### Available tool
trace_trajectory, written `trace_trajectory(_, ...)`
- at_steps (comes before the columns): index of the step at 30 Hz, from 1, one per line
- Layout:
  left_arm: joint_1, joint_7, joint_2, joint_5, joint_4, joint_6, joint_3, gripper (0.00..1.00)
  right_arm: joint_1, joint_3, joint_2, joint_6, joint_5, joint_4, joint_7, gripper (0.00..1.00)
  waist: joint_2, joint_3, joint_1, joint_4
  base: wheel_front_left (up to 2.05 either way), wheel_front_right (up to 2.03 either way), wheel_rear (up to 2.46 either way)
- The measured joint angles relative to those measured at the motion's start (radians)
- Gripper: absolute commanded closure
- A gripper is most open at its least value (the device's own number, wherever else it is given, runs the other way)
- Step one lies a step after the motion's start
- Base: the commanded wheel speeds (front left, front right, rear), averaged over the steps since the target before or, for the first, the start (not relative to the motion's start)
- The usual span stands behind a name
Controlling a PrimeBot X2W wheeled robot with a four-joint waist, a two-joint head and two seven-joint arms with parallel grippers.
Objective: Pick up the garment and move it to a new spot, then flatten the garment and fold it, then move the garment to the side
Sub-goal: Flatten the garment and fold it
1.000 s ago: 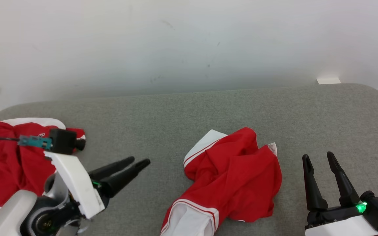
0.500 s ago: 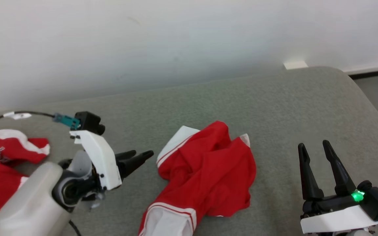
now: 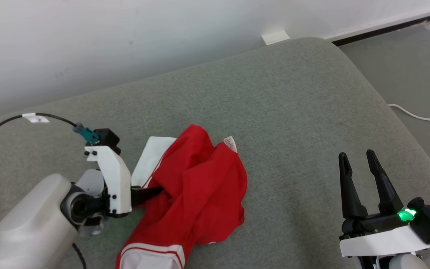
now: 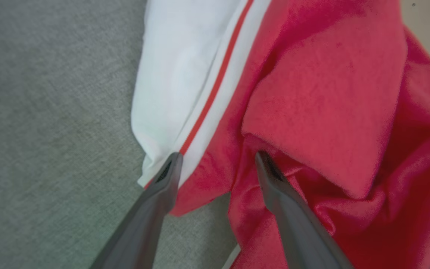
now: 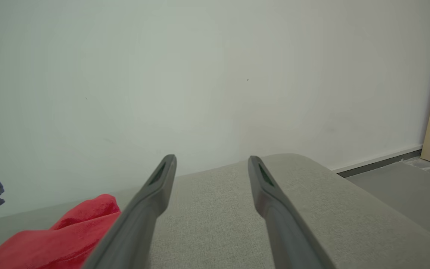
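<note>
At centre-left of the grey surface [image 3: 293, 112], the left tool [image 3: 155, 191] has closed in on the crumpled red-and-white garment [image 3: 200, 186]. Its jaws are wide, tips now straddling the edge fold by the white band, nothing gripped yet, so pickup looks abt to start. Right tool [image 3: 355, 156] hangs wide & empty, well apart; count: 1 garment, 2 tools.

The garment [image 3: 200, 186] is bright red, with white panels edged by a thin red stripe. The worktop [image 3: 293, 112] is flecked grey fabric. The right tool [image 3: 356, 154] has black fingers [image 3: 347, 190], a white mount and a green light.
</note>
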Motion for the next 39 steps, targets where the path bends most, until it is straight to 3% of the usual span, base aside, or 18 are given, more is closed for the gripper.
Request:
trace_trajectory(7, -0.014, -0.001, 0.01, 0.003, 0.038, -0.001, -0.07, 0.0, 0.0, 0.0, 0.002, 0.0, 0.001, 0.002, 0.0, 0.0, 0.0, 0.011, -0.0001, -0.019, 0.0, 0.0, 0.0)
trace_trajectory(8, -0.02, -0.002, 0.008, 0.003, 0.039, -0.001, -0.082, 0.46, -0.001, 0.001, 0.002, 0.0, 0.001, 0.002, 0.0, 0.0, 0.0, 0.012, -0.0001, -0.017, 0.0, 0.0, 0.0)
trace_trajectory(9, -0.025, -0.006, 0.007, 0.003, 0.04, -0.001, -0.09, 0.78, -0.002, 0.002, 0.003, 0.0, 0.001, 0.002, 0.0, 0.0, -0.0001, 0.013, 0.0, -0.015, 0.0, 0.0, 0.0)
trace_trajectory(10, -0.029, -0.018, 0.007, 0.004, 0.04, -0.001, -0.1, 1.0, -0.005, 0.002, 0.003, 0.0, 0.001, 0.002, 0.0, 0.0, 0.0, 0.014, 0.0, -0.013, 0.0, 0.0, 0.0)
trace_trajectory(24, -0.125, -0.126, 0.028, -0.032, 0.005, -0.001, -0.176, 1.0, -0.013, -0.014, 0.004, 0.0, 0.007, 0.002, 0.0, 0.0, 0.0, 0.006, 0.0, 0.029, 0.0, 0.0, 0.0)
trace_trajectory(34, -0.259, -0.236, 0.13, 0.016, 0.095, -0.001, -0.141, 1.0, -0.011, -0.026, 0.004, 0.0, 0.007, -0.009, 0.0, 0.0, 0.0, 0.02, 0.0, 0.045, 0.0, 0.0, 0.0)
trace_trajectory(39, -0.345, -0.335, 0.152, 0.049, 0.179, 0.01, -0.103, 1.0, -0.024, -0.016, 0.004, 0.0, 0.008, -0.017, 0.0, 0.0, 0.0, 0.065, 0.0, 0.044, 0.0, 0.0, 0.0)
